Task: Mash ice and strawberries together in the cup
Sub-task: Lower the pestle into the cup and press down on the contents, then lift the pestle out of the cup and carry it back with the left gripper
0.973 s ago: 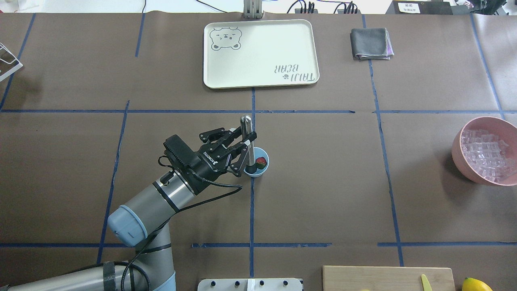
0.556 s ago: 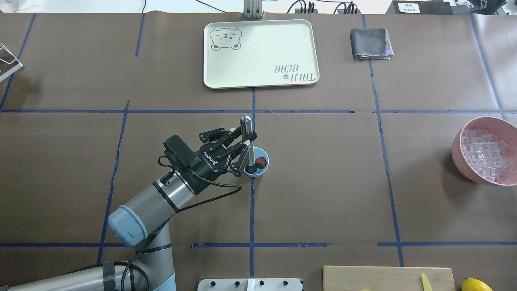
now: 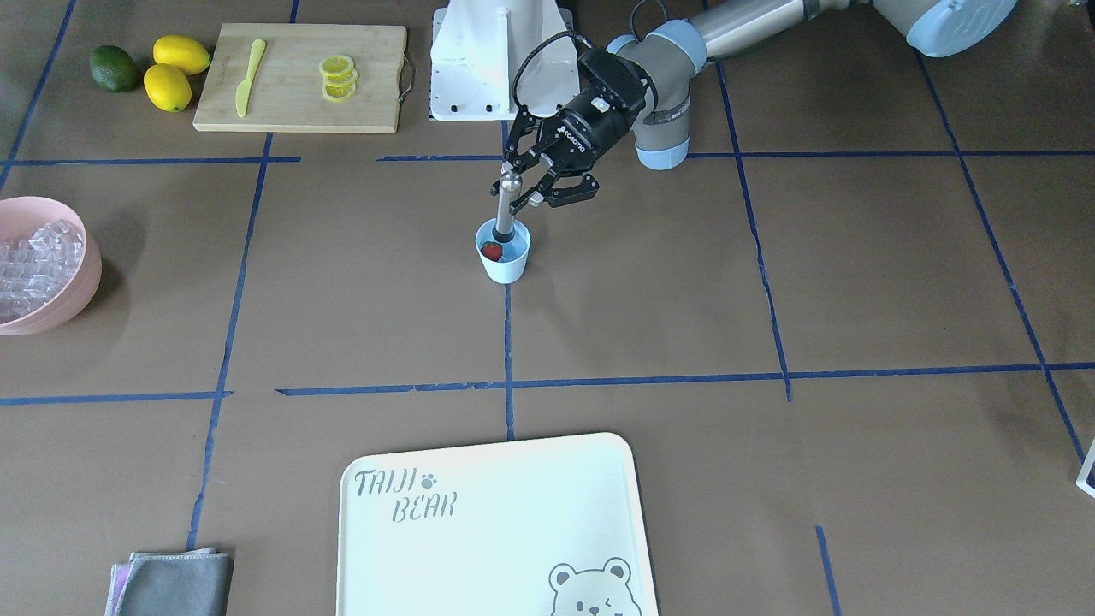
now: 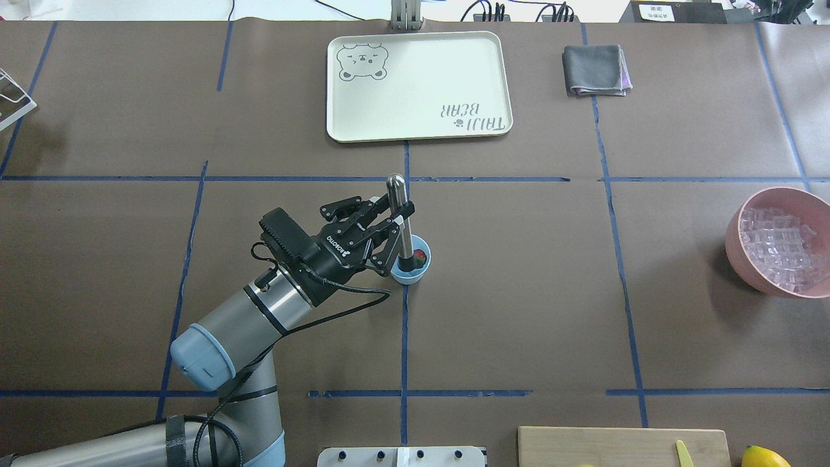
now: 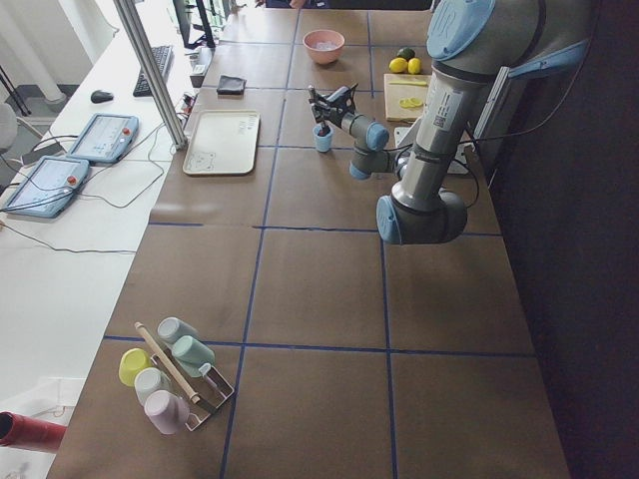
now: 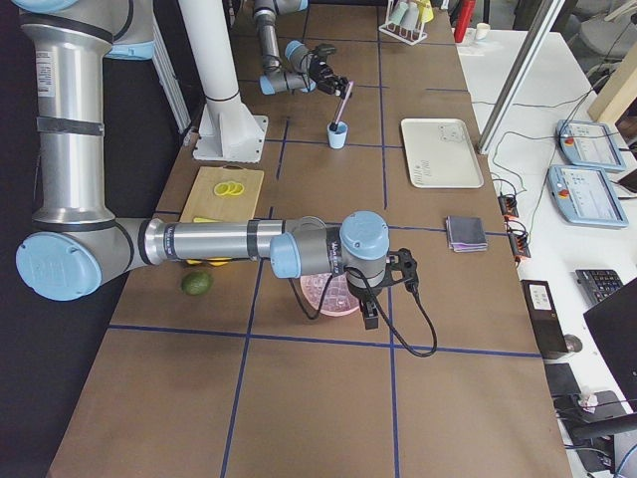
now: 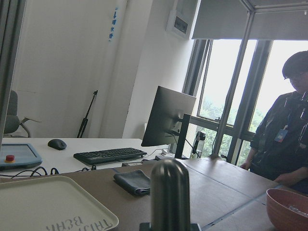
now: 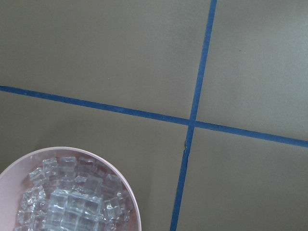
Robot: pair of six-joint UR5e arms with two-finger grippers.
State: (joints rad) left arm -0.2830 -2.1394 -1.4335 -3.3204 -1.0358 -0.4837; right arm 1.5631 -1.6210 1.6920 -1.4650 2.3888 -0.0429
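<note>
The pale blue cup stands mid-table on a blue tape line. A red strawberry lies inside it. My left gripper is shut on an upright metal muddler, whose dark lower end is inside the cup beside the strawberry. The muddler's rounded top shows at the lower centre of the left wrist view. Ice cubes fill the pink bowl at the table's right side. My right gripper hangs over that bowl; it is open.
A white bear tray and a folded grey cloth lie at the far side. A cutting board with lemon slices and a yellow knife, two lemons and a green fruit sit near the base. A person stands beyond the table.
My left gripper has risen slightly with the muddler, and its top now shows farther up in the overhead view. The cup and strawberry stay in place.
</note>
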